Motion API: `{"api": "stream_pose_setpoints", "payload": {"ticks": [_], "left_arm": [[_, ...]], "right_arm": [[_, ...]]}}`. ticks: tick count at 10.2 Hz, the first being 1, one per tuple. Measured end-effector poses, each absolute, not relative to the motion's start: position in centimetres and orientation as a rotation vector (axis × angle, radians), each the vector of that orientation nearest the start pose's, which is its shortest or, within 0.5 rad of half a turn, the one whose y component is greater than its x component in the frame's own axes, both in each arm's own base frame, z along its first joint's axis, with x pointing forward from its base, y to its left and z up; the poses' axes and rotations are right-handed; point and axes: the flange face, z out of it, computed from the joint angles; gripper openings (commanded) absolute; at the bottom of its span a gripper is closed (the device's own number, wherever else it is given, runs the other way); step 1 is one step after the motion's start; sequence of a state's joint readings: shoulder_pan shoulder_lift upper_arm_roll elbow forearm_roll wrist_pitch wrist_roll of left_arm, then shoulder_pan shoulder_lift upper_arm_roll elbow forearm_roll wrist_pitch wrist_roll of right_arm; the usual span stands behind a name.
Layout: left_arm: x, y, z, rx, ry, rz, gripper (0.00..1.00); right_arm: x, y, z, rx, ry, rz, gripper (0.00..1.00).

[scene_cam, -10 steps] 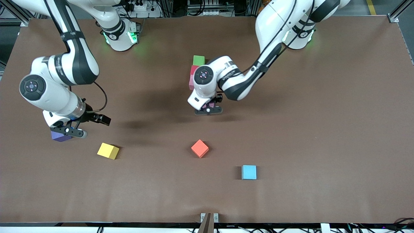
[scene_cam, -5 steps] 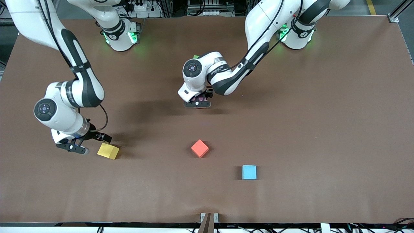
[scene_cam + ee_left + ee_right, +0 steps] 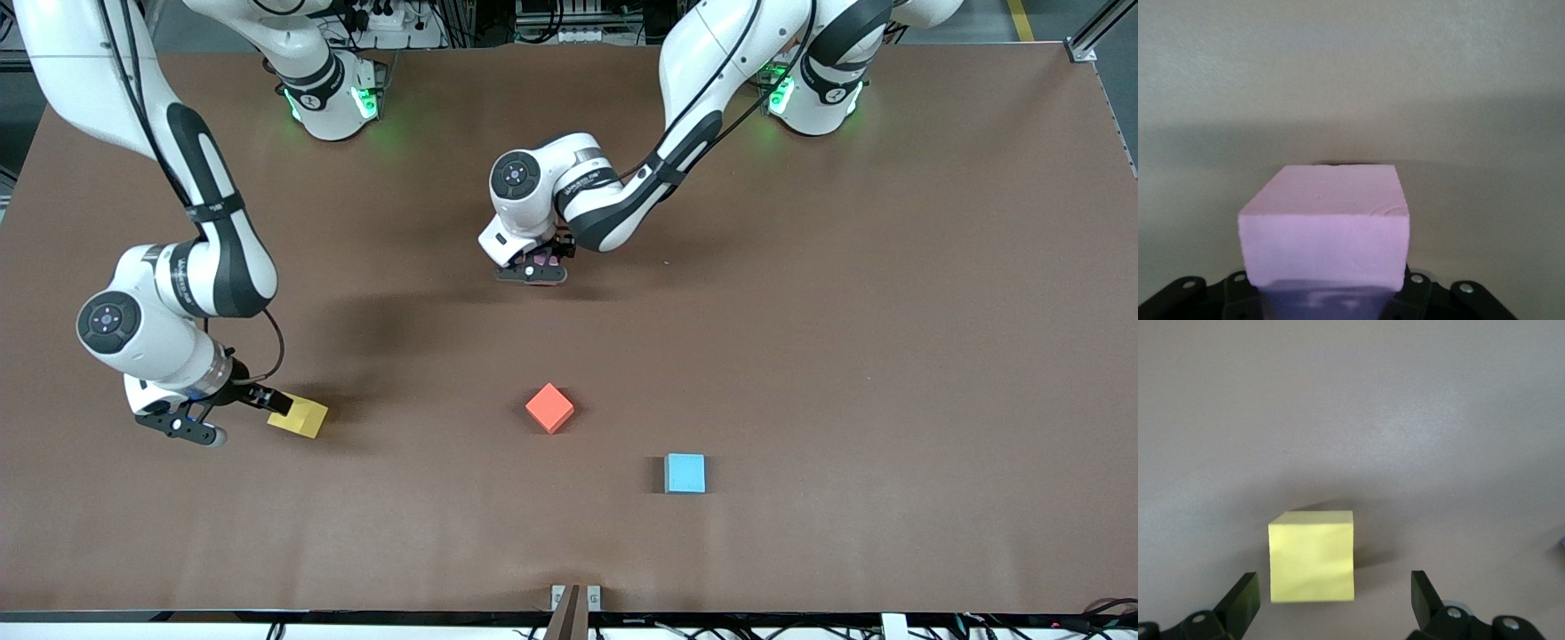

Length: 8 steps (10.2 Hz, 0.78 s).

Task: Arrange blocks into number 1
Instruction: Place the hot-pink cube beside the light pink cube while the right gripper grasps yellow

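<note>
My left gripper (image 3: 533, 269) is shut on a pink block (image 3: 1328, 227), held low over the middle of the brown table (image 3: 800, 356); a bit of the pink block (image 3: 544, 260) shows between the black fingers. A yellow block (image 3: 300, 417) lies on the table toward the right arm's end. My right gripper (image 3: 229, 416) hovers open beside it. In the right wrist view the yellow block (image 3: 1313, 555) sits just ahead of the spread fingertips (image 3: 1245, 590), untouched.
An orange block (image 3: 548, 408) lies nearer the front camera than the left gripper. A light blue block (image 3: 685, 473) lies nearer still, toward the left arm's end. The left arm's elbow and wrist (image 3: 569, 191) hang low over the table's middle.
The left gripper carried the pink block away from the front camera, and its arm now covers the green and red blocks. The right gripper left the purple block and moved to the yellow one.
</note>
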<state>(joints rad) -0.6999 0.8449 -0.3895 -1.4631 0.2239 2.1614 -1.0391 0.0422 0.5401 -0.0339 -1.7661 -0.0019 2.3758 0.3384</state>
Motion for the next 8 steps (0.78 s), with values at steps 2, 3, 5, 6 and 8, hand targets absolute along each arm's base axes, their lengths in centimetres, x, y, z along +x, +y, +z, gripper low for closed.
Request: {"api": "stream_pose_setpoints", "payload": {"ticks": [2,3,5,6,8], "left_arm": [[37.2,-60.4,19.4,-3.114,0.131,0.219,0.00],[37.0,-60.5,19.3,-3.113,0.136,0.221,0.00],[36.6,-60.6,18.9,-3.110,0.142,0.226,0.00],[36.5,-60.7,18.7,-3.110,0.146,0.228,0.00],[35.9,-61.0,18.3,-3.107,0.159,0.234,0.00]], "right_arm": [[67.9,1.2,25.0,-3.101,0.505,-0.109,1.00],[68.3,1.5,24.5,-3.102,0.499,-0.108,1.00],[68.7,2.3,23.8,-3.100,0.488,-0.105,1.00],[68.8,2.6,23.4,-3.101,0.481,-0.108,1.00],[69.0,3.5,22.5,-3.100,0.461,-0.134,1.00]]}}
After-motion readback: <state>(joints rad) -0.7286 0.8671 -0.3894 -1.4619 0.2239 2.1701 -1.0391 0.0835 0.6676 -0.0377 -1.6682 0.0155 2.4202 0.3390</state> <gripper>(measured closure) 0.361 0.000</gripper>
